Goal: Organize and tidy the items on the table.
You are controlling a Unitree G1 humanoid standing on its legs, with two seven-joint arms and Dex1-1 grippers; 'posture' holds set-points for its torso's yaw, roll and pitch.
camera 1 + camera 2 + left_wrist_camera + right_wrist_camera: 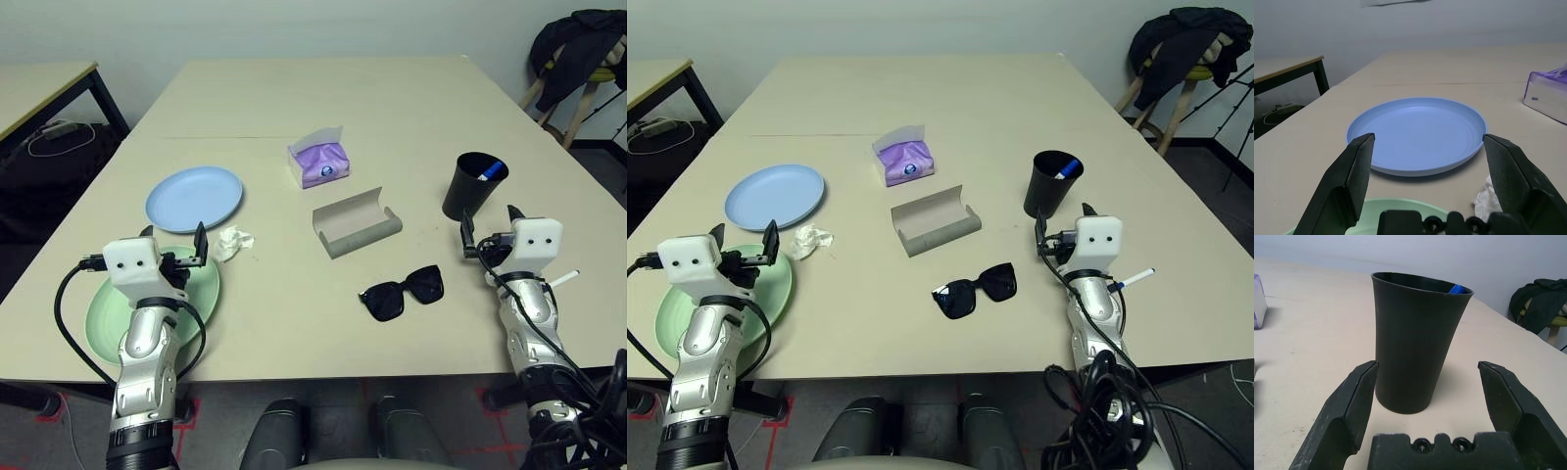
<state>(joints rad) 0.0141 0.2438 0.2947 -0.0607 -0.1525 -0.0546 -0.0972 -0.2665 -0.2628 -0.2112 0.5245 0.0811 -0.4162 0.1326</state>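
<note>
A plain room with pale walls and a dark floor.

A pale wall (294,24) runs behind. At the left stands a second table (39,88) — beige top, black legs — with a white cable (59,137) on the floor beneath. At the right, a wooden stool (573,93) carries a dark jacket (583,44). Red tape marks (49,411) dot the floor.

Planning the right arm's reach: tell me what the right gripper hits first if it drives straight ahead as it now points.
Most likely the black cup: it stands upright directly ahead of the open right gripper, centred between the fingers, apart from them.
</note>
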